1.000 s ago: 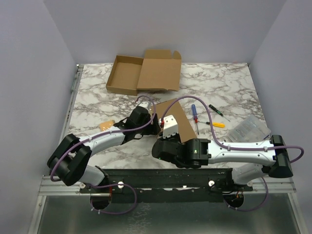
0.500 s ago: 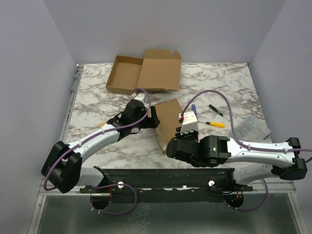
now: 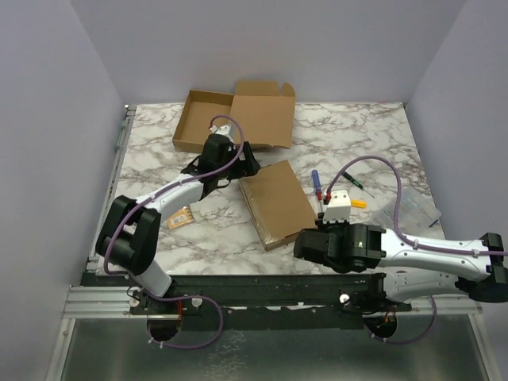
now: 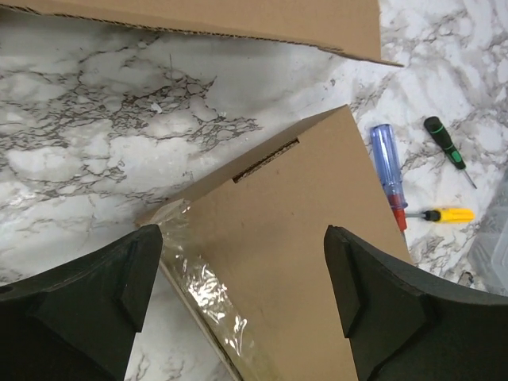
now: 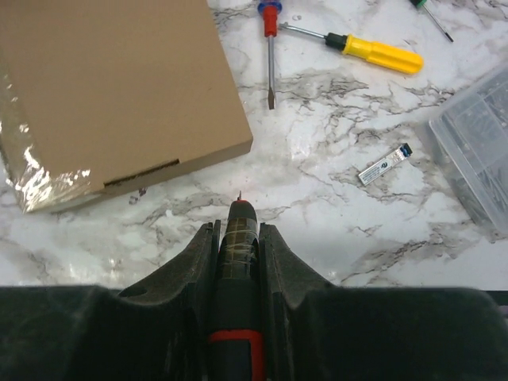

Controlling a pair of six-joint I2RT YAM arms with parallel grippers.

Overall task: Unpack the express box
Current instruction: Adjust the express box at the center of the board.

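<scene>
While the marble table [image 3: 159, 159] carries everything, the largest item on it is the open cardboard box [image 3: 230, 119], flaps spread, lying just beyond the left gripper [image 3: 240, 161].

Express box [image 3: 278, 202]: closed, flat on the table, between the two grippers. Left wrist view: it lies directly below and ahead of the left gripper [image 4: 246, 262]. Clear tape wraps the corner of the box [image 4: 302, 238] nearest the left finger, and a tab slot shows on the far edge. Right wrist view: the box [image 5: 111, 87] lies ahead and left of the right gripper [image 5: 238, 238], apart from it, with an untaped corner nearest.

Left gripper: jaws spread wide, nothing between them, not touching the box as far as the view shows.

Right gripper [image 3: 305, 246]: jaws closed on a dark-handled tool [image 5: 240, 230] with a red band. Its thin tip points forward, just short of the box's near edge.

Clear plastic case [image 5: 476, 151]: ahead and right of the right gripper.

Three screwdrivers lie beyond the right gripper, beside the box's right edge:
- blue-handled [image 5: 270, 24]
- yellow-handled [image 5: 381, 54]
- green-and-black [image 4: 443, 139]

Small silver module [image 5: 383, 164]: between the yellow screwdriver and the case.

Small orange packet [image 3: 180, 217]: beside the left forearm, behind the left gripper.
</scene>
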